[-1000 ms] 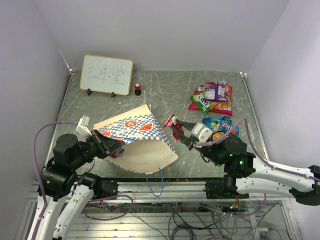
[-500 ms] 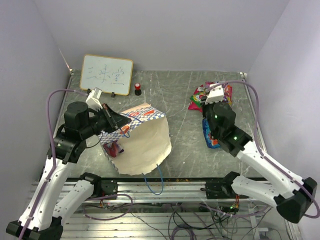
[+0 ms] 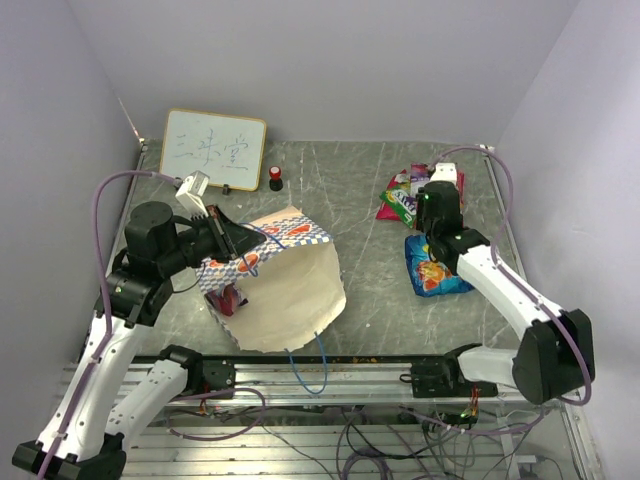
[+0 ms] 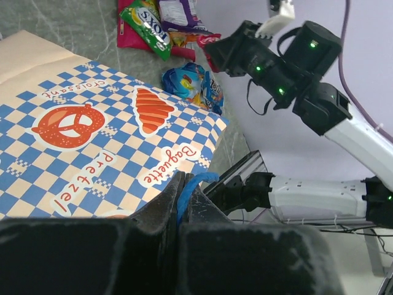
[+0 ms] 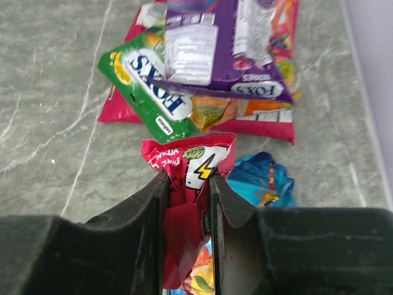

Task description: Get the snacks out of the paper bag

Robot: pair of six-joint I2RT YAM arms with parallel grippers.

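While the left claw (image 4: 183, 192) is clenched on a blue cord handle (image 4: 191, 183) of the paper bag (image 3: 285, 285), the bag hangs lifted and tilted at about 8 o'clock on the bench (image 3: 350, 190). Its checkered band faces up toward the claw, and its cream side spreads down toward 5 o'clock. A second blue cord loop (image 3: 308, 365) dangles off the bag's near edge. At the bag's 8 o'clock corner a red-pink packet (image 3: 229, 300) shows; whether it lies inside the bag or under it cannot be told.

The right claw (image 5: 186, 184) is grasping a red packet (image 5: 191, 161), pinched upright between its two fingers (image 5: 147, 203) with the crinkled top standing clear above them. It hangs over the heap of snacks at 2 o'clock on the bench. In that heap a purple packet (image 5: 212, 46) lies on top, overlapping a green packet (image 5: 147, 95), with an orange-yellow packet (image 5: 215, 114) tucked beneath and a pink packet (image 5: 267, 128) at the bottom. A larger blue packet (image 3: 437, 272) lies apart from the heap at about 4 o'clock, near the right forearm.

A framed whiteboard (image 3: 212, 150) stands at 11 o'clock, with a small red-and-black knob (image 3: 275, 178) just beside it at its 3 o'clock.
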